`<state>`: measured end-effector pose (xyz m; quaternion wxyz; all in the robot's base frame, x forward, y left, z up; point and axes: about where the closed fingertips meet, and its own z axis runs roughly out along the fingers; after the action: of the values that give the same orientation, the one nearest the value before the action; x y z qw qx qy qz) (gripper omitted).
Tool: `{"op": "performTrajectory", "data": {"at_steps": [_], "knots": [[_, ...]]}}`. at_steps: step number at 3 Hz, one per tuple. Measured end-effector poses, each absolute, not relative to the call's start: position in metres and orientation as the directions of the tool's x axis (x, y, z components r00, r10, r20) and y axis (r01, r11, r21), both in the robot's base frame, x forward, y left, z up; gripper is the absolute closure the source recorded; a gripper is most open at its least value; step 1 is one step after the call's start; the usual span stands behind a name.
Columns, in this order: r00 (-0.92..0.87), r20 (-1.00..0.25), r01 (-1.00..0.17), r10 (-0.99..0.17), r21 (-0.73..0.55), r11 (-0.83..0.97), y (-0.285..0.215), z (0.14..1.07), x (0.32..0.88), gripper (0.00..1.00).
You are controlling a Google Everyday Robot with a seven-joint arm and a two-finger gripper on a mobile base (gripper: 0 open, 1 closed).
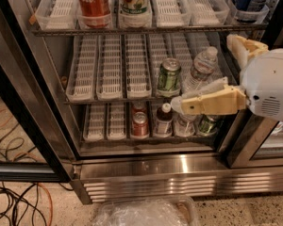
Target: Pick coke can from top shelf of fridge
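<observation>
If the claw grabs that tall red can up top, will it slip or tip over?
Probably stiff but dentable, since it looks like thin metal. The red can stands upright in a clear tray on the top shelf, so a sideways nudge would likely be checked. Its smooth round side may slip. The claw hangs open, below and right of it.

This looks like a lab or test pantry. A stainless-steel display fridge with black-framed glass doors (146, 171) holds drink cans and bottles (169, 76). Loose black and orange cables (14, 201) trail over the speckled floor (254, 211) left of the fridge. A robot's tan end effector (203, 72) is spread open before the fridge's middle rack.
</observation>
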<state>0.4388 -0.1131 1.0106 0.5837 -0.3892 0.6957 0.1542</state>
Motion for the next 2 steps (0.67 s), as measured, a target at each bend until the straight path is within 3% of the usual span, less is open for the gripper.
{"op": "performTrajectory", "data": {"at_steps": [2], "knots": [[0.058,-0.97,-0.587,-0.234,-0.223,0.778,-0.059,1.016,0.461,0.0]]}}
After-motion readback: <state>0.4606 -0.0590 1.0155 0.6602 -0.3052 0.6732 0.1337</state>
